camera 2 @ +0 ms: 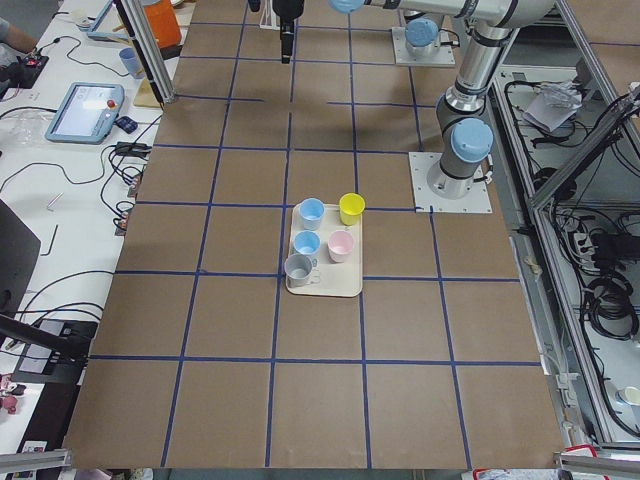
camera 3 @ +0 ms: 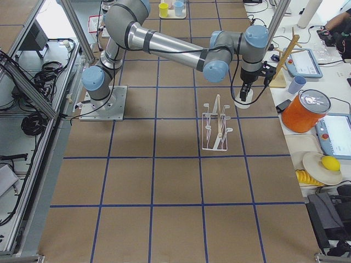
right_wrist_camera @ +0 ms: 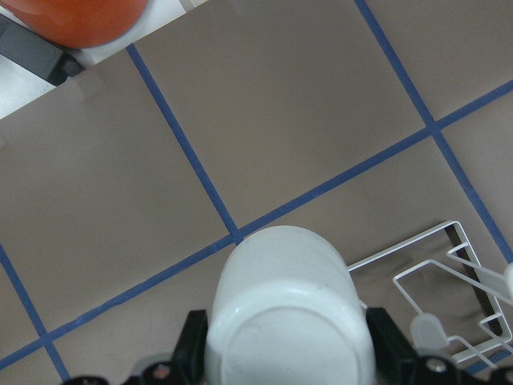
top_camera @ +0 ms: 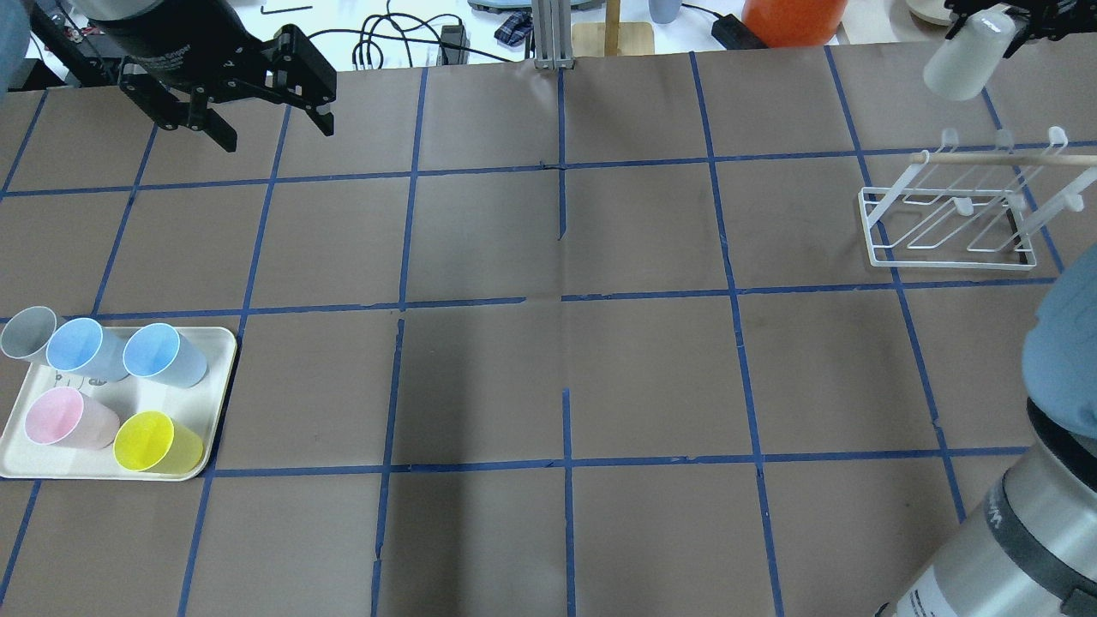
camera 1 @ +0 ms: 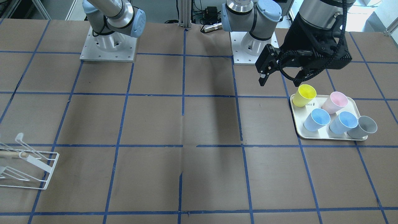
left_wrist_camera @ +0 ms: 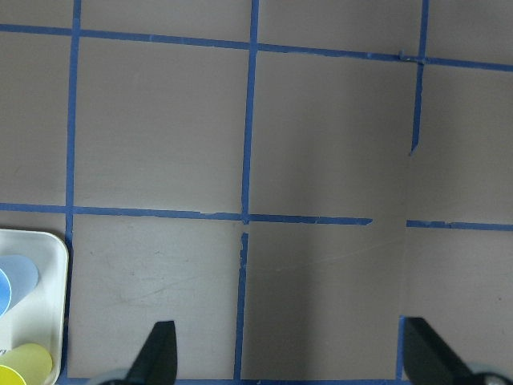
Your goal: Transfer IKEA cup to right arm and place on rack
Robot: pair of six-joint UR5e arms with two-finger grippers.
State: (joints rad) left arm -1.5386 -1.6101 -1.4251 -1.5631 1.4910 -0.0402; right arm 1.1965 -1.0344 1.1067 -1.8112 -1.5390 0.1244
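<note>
Overhead exterior: five cups (top_camera: 163, 356); IKEA cup (top_camera: 967, 60), seemingly in right gripper (top_camera: 987, 19); left gripper (top_camera: 276, 135) agape

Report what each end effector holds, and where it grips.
Right end effector clamps the IKEA cup by its sides near the base. Left end effector holds nothing.

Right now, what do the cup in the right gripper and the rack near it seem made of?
The IKEA cup looks like matte, pale plastic: smooth moulded base, soft sheen. The rack seems white-coated metal wire, judging by thin bent rods; its dowel looks like bare light wood.
</note>
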